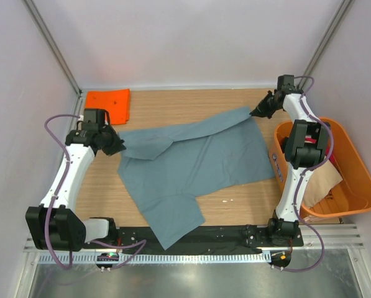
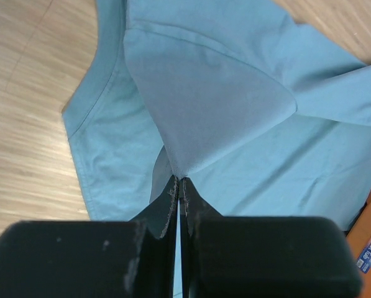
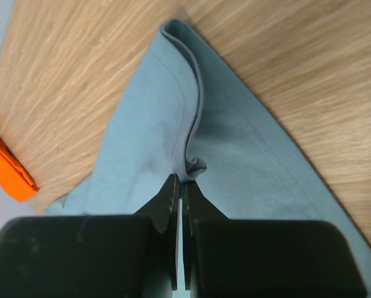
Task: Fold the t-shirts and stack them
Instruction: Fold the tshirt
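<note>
One orange t-shirt point(image 1: 109, 104) lies folded at the upper left of the table point(image 1: 235, 205). The grey-blue t-shirt point(image 1: 197, 161) is spread across the middle, rumpled and not yet folded. Its edge is clamped by the left hand point(image 1: 119, 147) at centre left and by the right hand point(image 1: 256, 113) at upper right. A beige shirt point(image 1: 325, 180) waits in the tub point(image 1: 359, 180) at right, so most of the task is judged undone.

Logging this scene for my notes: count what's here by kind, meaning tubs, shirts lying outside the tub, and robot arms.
Tubs: 1, the orange tub
Shirts outside it: 2, the grey-blue shirt and the folded orange shirt
Robot arms: 2, the left arm and the right arm
Total: 5
</note>
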{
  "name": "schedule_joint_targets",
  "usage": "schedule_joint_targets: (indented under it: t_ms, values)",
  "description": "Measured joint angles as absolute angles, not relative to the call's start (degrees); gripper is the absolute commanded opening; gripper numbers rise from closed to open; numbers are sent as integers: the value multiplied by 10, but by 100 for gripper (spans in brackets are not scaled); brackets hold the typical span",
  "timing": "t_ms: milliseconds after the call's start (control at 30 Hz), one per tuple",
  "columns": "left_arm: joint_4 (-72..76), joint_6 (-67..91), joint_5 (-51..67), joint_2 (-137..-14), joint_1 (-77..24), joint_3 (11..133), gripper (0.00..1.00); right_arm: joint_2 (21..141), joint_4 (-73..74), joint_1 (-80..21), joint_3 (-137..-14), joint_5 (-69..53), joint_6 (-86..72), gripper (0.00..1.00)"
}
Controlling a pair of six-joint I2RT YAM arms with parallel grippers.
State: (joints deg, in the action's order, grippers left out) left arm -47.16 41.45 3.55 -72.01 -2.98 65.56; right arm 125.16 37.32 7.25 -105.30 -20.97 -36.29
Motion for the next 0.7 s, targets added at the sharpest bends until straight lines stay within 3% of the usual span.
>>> schedule_joint_targets:
  t_ms: [700]
  values:
    - [-459, 441, 74, -715, -30, 581, 0, 1263, 410, 72, -1051, -161, -315, 1]
